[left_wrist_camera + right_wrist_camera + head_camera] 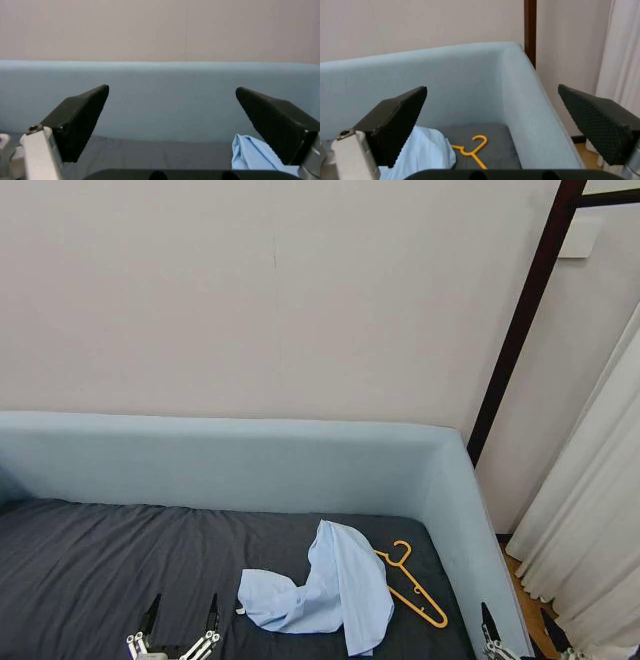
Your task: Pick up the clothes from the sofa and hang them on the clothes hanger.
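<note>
A crumpled light blue garment [322, 590] lies on the sofa's dark grey seat [100, 560], toward its right end. An orange hanger [412, 585] lies flat just right of it, partly touching the cloth. My left gripper [181, 627] hovers low over the seat to the left of the garment, open and holding nothing. In the left wrist view its gripper [172, 90] faces the sofa back, with the garment [251, 156] off to one side. My right gripper [492, 89] is open and holding nothing near the sofa's right arm, looking onto the hanger [472, 148] and garment [424, 154].
The light blue sofa back [230, 465] and right armrest [465, 520] wall in the seat. A dark wooden post [520, 320] stands behind the right corner, and a white curtain [600, 510] hangs at the far right. The seat's left half is bare.
</note>
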### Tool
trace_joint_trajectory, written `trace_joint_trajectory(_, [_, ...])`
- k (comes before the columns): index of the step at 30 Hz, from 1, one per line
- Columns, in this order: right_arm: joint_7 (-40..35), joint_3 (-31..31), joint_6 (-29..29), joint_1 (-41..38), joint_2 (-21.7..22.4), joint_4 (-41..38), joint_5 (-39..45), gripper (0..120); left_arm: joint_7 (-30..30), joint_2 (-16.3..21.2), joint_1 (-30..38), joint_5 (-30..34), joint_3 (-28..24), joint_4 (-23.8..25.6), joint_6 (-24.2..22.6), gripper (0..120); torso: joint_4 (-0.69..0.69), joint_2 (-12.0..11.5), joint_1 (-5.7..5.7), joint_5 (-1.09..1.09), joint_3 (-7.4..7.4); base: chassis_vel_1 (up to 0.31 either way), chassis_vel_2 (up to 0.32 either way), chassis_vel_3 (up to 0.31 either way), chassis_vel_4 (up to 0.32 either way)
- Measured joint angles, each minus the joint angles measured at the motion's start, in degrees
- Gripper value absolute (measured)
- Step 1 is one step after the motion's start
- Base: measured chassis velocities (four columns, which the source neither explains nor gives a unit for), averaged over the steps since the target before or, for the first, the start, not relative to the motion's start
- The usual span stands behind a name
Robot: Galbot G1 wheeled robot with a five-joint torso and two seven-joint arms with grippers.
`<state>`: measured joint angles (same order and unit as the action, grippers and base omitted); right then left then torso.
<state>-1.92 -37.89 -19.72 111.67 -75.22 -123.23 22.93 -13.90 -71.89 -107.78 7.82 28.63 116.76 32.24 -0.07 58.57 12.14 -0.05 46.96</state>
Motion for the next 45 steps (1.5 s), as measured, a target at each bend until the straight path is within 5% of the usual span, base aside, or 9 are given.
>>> trace_joint_trajectory(11, [-1.22,1.58,6.04,-0.83,8.99,-0.03,7.27,100,-0.09,-1.67,0.4,-0.01,-0.11,-1.31,0.27,100,-0.01,0.0,0.0,0.0,0.0,0.0,0.0,0.0,0.0])
trace_joint_trajectory(18, [-4.93,0.9,22.0,-7.54,21.53,-1.53,29.97,100,-0.19,-2.63,-0.16,-1.44,-0.04,-2.13,0.53,100,0.01,0.0,0.0,0.01,0.01,0.0,0.0,0.0,0.0])
trace_joint_trajectory(21, [-5.16,0.71,25.55,-10.77,25.91,0.11,33.32,100,-0.41,-2.18,0.25,-2.32,-0.67,-2.66,0.59,100,-0.01,0.0,0.0,0.01,0.01,0.0,0.0,0.0,0.0])
trace_joint_trajectory(25, [-4.87,5.9,28.78,-20.1,32.41,3.59,34.13,100,-0.48,-2.75,-0.43,-2.8,-0.4,-2.69,0.61,100,-0.03,0.0,0.01,0.02,0.01,0.0,0.0,0.0,0.0])
trace_joint_trajectory(28, [-4.18,18.59,30.9,-33.47,36.5,8.26,33.34,100,-0.82,-4.73,-1.89,-2.8,0.5,-3.07,1.74,100,0.03,0.0,0.01,0.0,0.01,0.0,0.0,0.0,0.0])
trace_joint_trajectory(32, [-4.24,28.55,31.83,-43.57,37.05,12.1,33.17,100,-1.02,-5.72,-2.68,-3.02,0.81,-3.48,2.65,100,0.02,0.0,0.01,0.03,0.01,0.0,0.0,0.0,0.0])
trace_joint_trajectory(35, [-4.59,46.43,33.92,-61.51,34.46,21.81,33.39,100,-1.6,-7.19,-3.48,-3.94,1.25,-4.14,3.91,100,0.01,0.0,0.01,-0.01,0.01,0.0,0.0,0.0,0.0])
trace_joint_trajectory(45, [-4.88,59.62,37.01,-73.94,24.09,36.61,30.25,100,-2.02,-9.69,-4.69,-4.44,1.98,-4.21,4.57,100,-0.01,-0.01,0.02,0.0,0.01,0.0,0.0,0.0,0.0])
